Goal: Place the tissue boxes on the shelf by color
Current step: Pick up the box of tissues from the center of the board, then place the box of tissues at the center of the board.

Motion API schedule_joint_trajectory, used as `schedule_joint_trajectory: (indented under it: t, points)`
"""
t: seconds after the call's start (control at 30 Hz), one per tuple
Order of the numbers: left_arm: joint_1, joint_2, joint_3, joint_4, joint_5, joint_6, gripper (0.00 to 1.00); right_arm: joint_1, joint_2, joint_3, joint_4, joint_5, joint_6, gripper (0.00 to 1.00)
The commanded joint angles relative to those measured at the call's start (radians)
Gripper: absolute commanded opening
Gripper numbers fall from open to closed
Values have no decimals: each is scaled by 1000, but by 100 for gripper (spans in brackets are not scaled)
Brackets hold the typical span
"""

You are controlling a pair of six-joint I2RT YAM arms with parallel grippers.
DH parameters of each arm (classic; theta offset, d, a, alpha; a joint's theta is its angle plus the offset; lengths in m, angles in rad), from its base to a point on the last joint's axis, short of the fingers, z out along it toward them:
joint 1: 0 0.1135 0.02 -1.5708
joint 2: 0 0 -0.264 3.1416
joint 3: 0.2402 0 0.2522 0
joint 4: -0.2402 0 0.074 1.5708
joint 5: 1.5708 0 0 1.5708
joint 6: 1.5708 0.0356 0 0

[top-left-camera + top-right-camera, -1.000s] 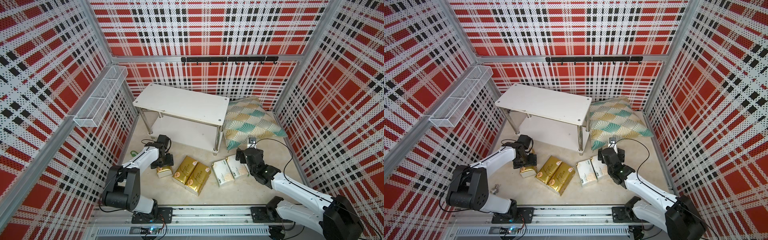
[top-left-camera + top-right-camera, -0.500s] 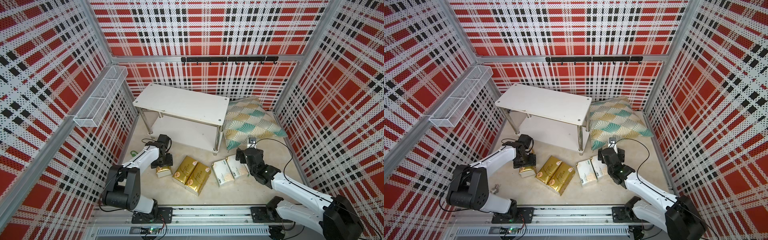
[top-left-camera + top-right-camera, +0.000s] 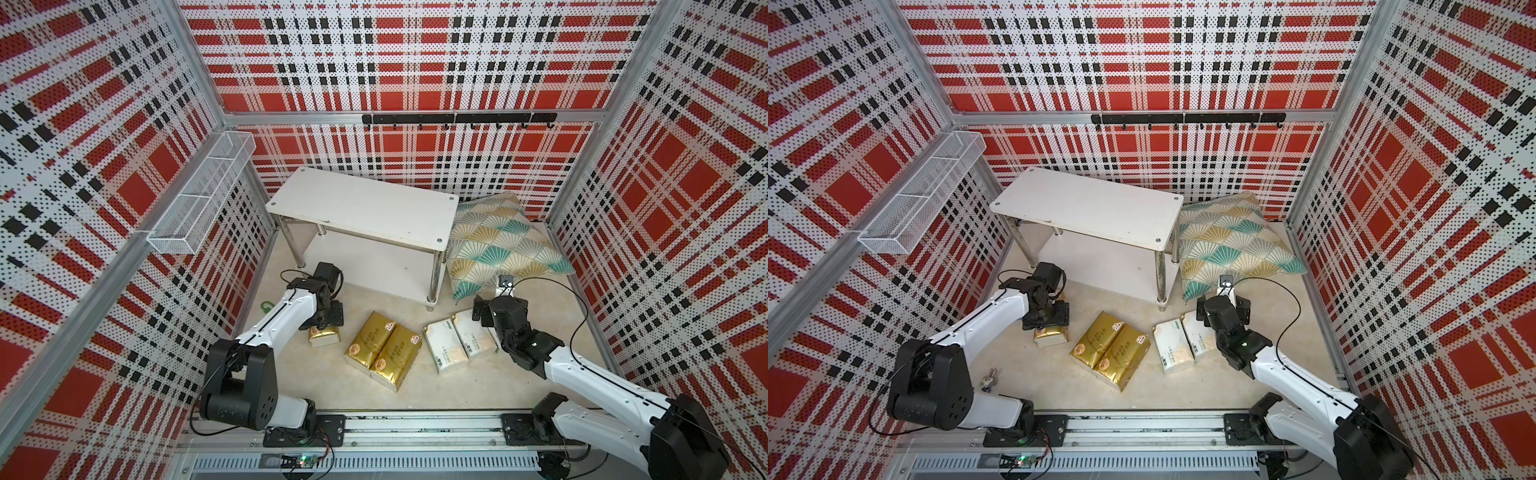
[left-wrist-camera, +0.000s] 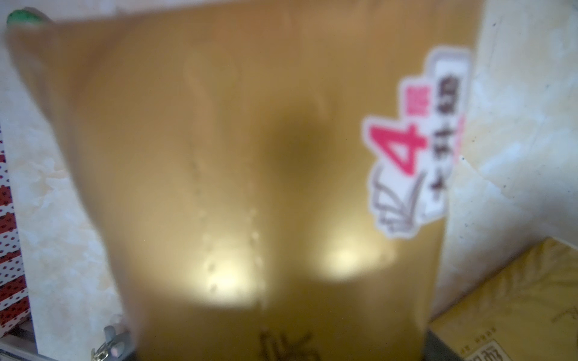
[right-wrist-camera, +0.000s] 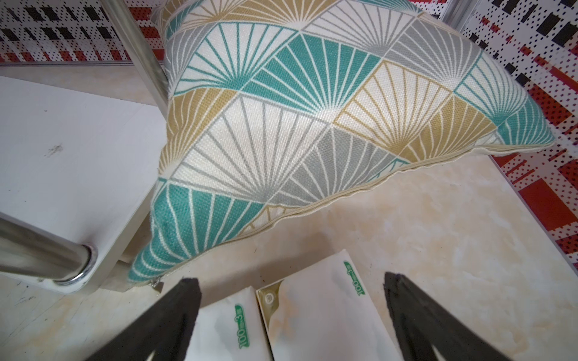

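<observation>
Top views, shelf [image 3: 361, 208]: two white boards on chrome legs, at the back of the desk [image 3: 457, 386].
Top views, packs: single gold pack [image 3: 325, 336] directly under left hand [image 3: 328, 320]; gold pair [image 3: 384, 353] and two white packs [image 3: 1179, 340] lying on the desk in front of the shelf.
Top views, right hand [image 3: 486, 320]: over the white packs' far ends, near pillow [image 3: 503, 245].
Left wrist, gold pack [image 4: 250, 156]: fills the frame, blurred; left hand's fingers unseen, cannot tell its grip.
Right wrist, right hand [image 5: 292, 281]: released, fingers [image 5: 175, 312] spread wide, ends of both white packs [image 5: 328, 312] between them.

Blurred gold pack [image 4: 250, 187], second gold pack [image 4: 516, 300]
</observation>
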Motion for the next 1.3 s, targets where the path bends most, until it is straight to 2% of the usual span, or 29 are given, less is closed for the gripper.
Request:
schedule_joint_trajectory:
  t: [0.0, 0.37, 0.67, 0.9, 1.27]
  points:
    - [-9, -3, 62, -2, -16, 18, 78, 9, -19, 7, -18, 10, -8, 100]
    - [-26, 0, 124, 14, -9, 37, 78, 8, -47, 14, -52, 8, -17, 100]
    - [-55, 66, 197, 38, -12, 83, 78, 9, -60, 30, -96, -8, -30, 100]
    - [-52, 118, 267, 42, 23, 167, 78, 9, -77, 55, -122, -26, -46, 100]
    - [-48, 204, 333, 75, 36, 231, 78, 8, -94, 86, -160, -33, -51, 100]
